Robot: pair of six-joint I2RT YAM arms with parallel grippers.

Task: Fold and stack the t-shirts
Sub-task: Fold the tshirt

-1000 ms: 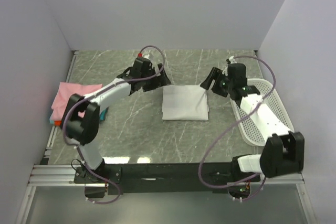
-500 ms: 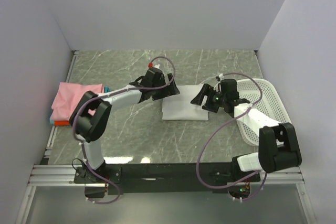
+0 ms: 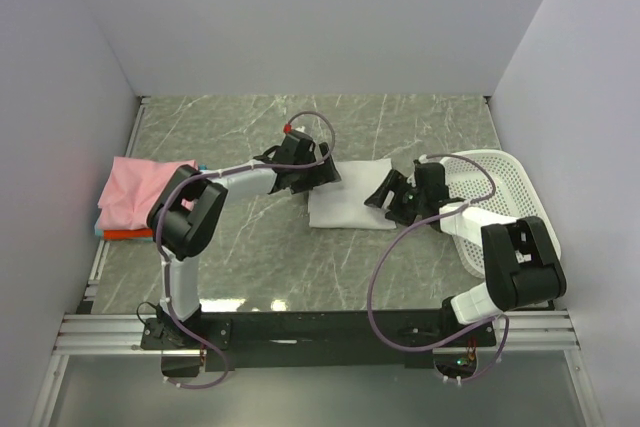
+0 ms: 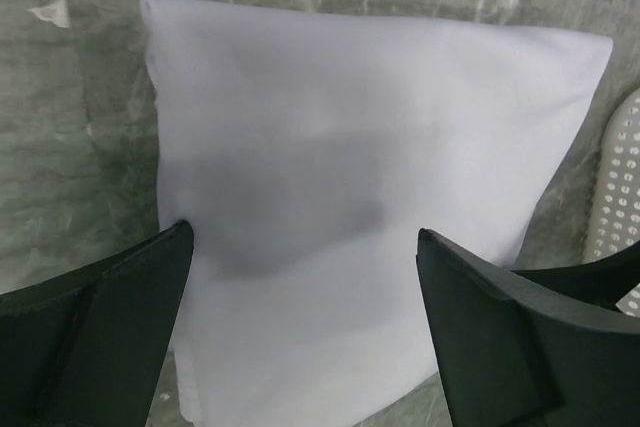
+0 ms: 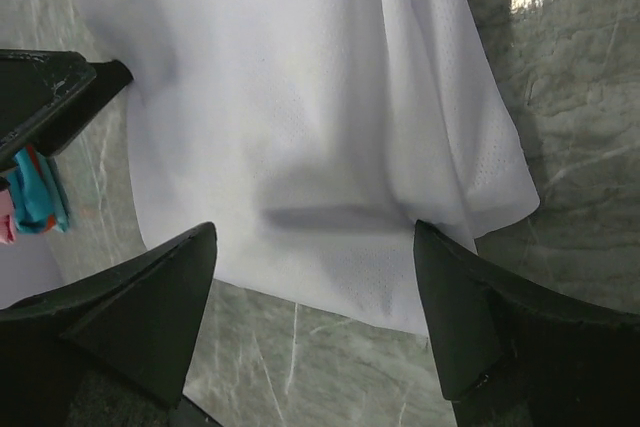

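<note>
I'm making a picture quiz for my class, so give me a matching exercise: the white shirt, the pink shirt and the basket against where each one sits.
Things:
1. white shirt
2. pink shirt
3. basket

Places:
A. right side of the table
B. far left, on top of the pile
C. middle of the table

Pairs: 1-C, 2-B, 3-A

table (image 3: pixel 270 247): grey marble | holds: white t-shirt (image 3: pixel 345 209), shirt stack (image 3: pixel 140 192), basket (image 3: pixel 495 182)
</note>
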